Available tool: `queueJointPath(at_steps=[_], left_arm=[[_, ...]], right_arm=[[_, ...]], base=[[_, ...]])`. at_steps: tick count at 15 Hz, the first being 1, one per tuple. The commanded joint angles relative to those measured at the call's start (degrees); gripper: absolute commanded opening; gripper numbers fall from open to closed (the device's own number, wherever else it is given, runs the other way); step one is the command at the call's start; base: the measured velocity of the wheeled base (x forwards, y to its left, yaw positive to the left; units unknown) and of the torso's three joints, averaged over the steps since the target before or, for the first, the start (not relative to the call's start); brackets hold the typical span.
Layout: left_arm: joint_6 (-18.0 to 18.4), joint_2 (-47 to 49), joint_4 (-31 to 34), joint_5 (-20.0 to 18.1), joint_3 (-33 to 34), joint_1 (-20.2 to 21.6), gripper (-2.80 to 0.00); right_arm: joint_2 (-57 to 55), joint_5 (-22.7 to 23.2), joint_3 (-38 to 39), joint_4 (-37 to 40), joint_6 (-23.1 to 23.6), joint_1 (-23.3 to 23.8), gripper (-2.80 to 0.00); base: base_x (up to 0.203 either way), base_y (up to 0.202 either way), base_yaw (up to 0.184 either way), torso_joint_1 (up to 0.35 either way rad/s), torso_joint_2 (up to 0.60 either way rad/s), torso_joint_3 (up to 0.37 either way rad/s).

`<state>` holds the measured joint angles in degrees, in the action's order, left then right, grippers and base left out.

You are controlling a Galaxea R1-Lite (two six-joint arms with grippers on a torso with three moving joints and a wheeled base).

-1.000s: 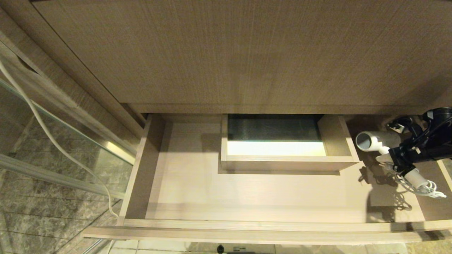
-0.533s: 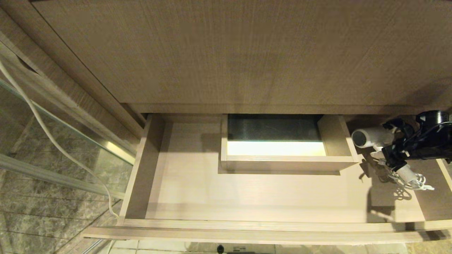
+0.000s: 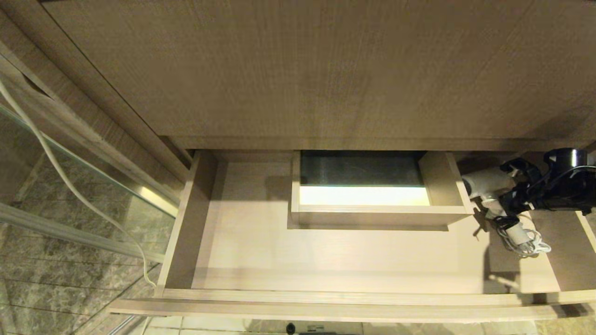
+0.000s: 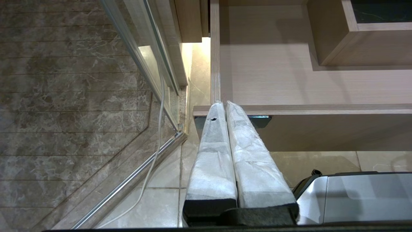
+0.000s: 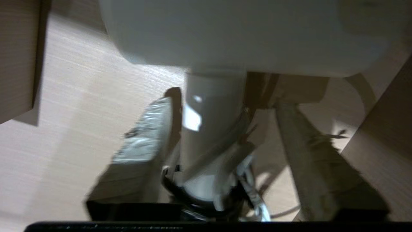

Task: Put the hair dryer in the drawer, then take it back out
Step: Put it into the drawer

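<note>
With its padded fingers (image 5: 145,135) spread to either side of the handle, one close against it and the other standing clear, the right end effector (image 3: 507,207) sits low in the right end of the wide, pale wood-grain drawer (image 3: 326,251). Between those fingers: the white, smooth plastic hair dryer (image 3: 486,181), barrel lying just beyond the fingertips, its coiled white cord (image 3: 528,242) bunched behind on the drawer floor. Beside the barrel: the boxed rectangular cut-out (image 3: 372,214). Left end effector (image 4: 227,109), wrapped fingers pressed together, hangs outside the drawer's front corner above the tiled floor (image 4: 80,129).
</note>
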<state>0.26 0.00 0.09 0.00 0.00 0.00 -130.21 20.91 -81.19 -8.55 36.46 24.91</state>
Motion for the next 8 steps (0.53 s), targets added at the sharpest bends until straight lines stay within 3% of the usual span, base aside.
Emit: queueJointPath(at_steps=[1, 7, 8], left_arm=[[0.01, 0.0, 0.0, 0.0, 0.06, 0.0, -2.8], [0.01, 0.0, 0.0, 0.0, 0.01, 0.0, -2.8], [0.01, 0.0, 0.0, 0.0, 0.09, 0.0, -2.8]], right_arm=[[0.93, 0.05, -0.95, -0.2, 0.19, 0.06, 0.0], [14.45, -1.64, 6.24, 3.94, -3.12, 1.05, 0.0], [17.59, -1.76, 7.4, 6.18, -4.24, 1.4, -2.8]], base=[[0.0, 0.0, 0.0, 0.0, 0.0, 0.0], [0.0, 0.0, 0.0, 0.0, 0.0, 0.0], [0.0, 0.0, 0.0, 0.0, 0.0, 0.0]])
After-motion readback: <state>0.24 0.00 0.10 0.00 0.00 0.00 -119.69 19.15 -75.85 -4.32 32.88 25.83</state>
